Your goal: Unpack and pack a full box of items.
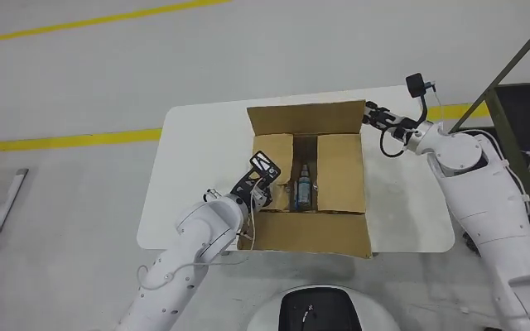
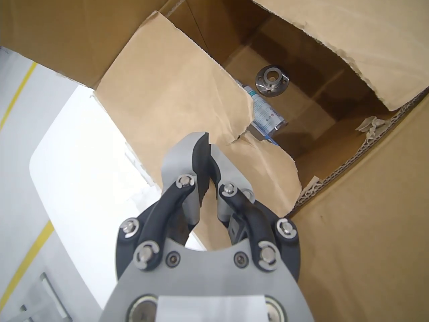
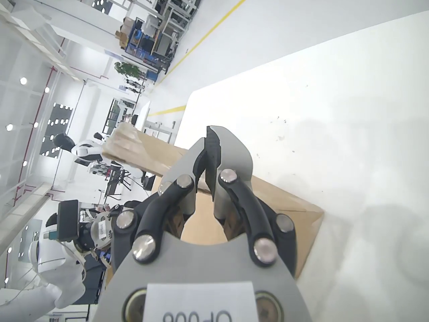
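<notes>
Grey floor with yellow lines surrounded a white counter (image 1: 195,157) with rounded corners. At the middle of the top view an open cardboard box (image 1: 310,233) stood on it, its outer flaps spread and its two inner flaps leaning inward. Down inside the box lay a bottle (image 2: 266,117) on its side, and just beside it a round metal flange (image 2: 272,81). The left hand (image 2: 205,142) sat at the torn edge of the box's left inner flap (image 2: 161,95), fingers pressed together; I could not tell whether cardboard was caught between them. The right hand (image 3: 209,157) was at the upper right of the box in the top view, at the corner of the far flap (image 1: 306,117), its fingers also pressed together.
</notes>
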